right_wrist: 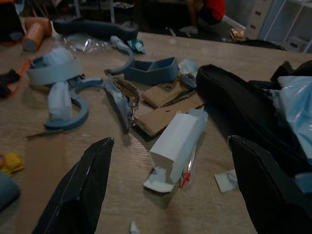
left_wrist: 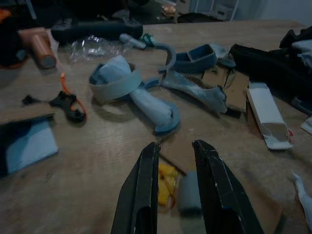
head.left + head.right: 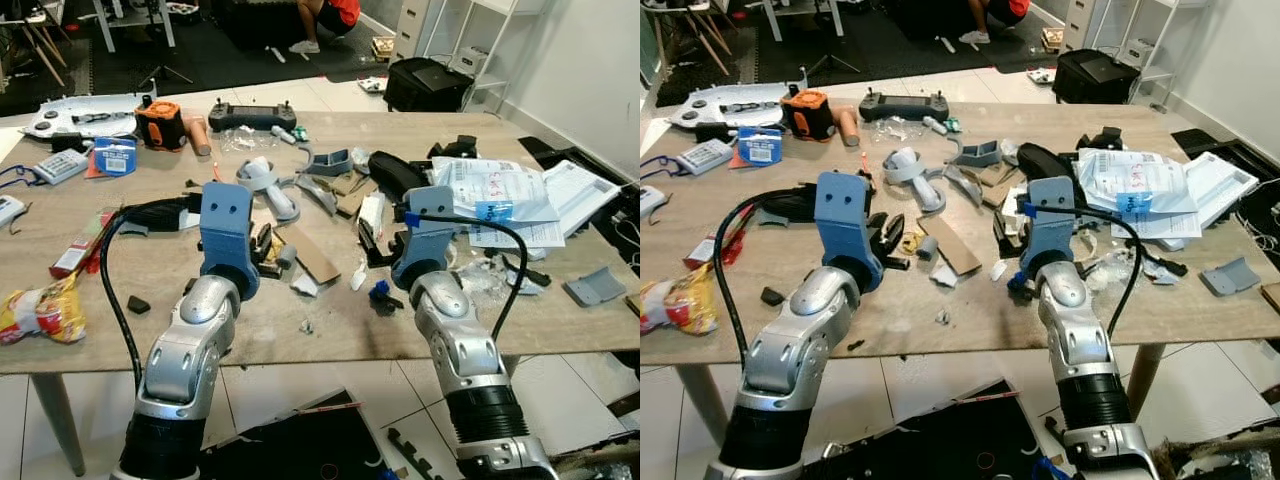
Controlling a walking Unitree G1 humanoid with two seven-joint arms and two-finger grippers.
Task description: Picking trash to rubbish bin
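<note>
Trash litters the wooden table (image 3: 150, 270). My left gripper (image 2: 175, 145) hovers well above the table, with a cardboard strip (image 3: 310, 255) ahead and to the right, its fingers open by a narrow gap. Just beyond its tips lie a yellow scrap (image 2: 166, 178) and a small grey roll (image 2: 189, 192). My right gripper (image 1: 170, 141) is spread wide open, with nothing held. A white carton box (image 1: 178, 136) lies on its side straight ahead of it. Torn brown cardboard (image 1: 168, 105) sits behind the box. Small white paper scraps (image 3: 304, 285) lie between the two arms. A yellow snack wrapper (image 3: 40, 310) rests at the table's near left corner.
A grey-blue handle with a ring (image 3: 265, 185), a black pouch (image 3: 395, 172), papers and plastic bags (image 3: 500, 195), a black controller (image 3: 252, 115) and an orange device (image 3: 160, 123) crowd the table. A person (image 3: 325, 20) sits far behind. Something dark (image 3: 300, 440) lies on the floor below the front edge.
</note>
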